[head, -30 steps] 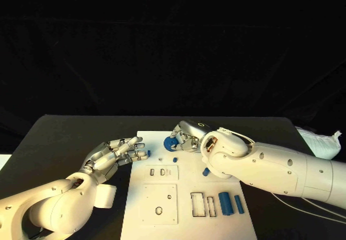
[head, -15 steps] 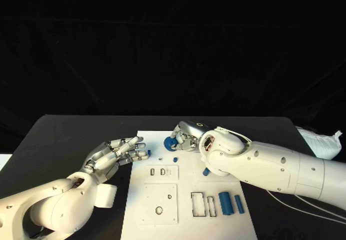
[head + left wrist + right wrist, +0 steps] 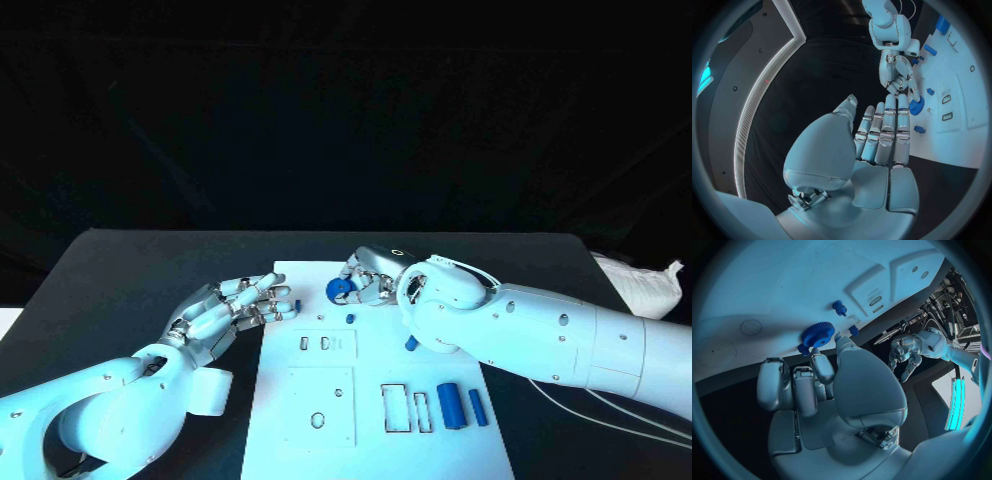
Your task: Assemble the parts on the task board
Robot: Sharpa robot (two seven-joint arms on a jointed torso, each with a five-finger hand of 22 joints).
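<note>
here, on the black table [image 3: 130, 270], the white task board [image 3: 378, 440] lies in front of me, running away from my body. my right hand [image 3: 378, 275] reaches over the far end of the board, and its fingertips [image 3: 821, 371] pinch a round blue gear [image 3: 340, 289], toothed around its rim, holding it just at the board's surface near the far edge. in the right wrist view the gear [image 3: 818, 333] sits beyond my curled fingers, with a small blue peg [image 3: 839, 306] standing on the board a little further on. my left hand [image 3: 231, 310] hovers at the board's left edge, holding nothing, its fingers stretched out nearly straight and lying close beside one another, pointing toward the gear. another small blue piece [image 3: 296, 305] sits just beside those fingertips. toward the near end of the board, two long blue bars [image 3: 462, 406] lie side by side next to narrow rectangular slots [image 3: 405, 408], and a short blue piece [image 3: 413, 343] lies close under my right forearm.
</note>
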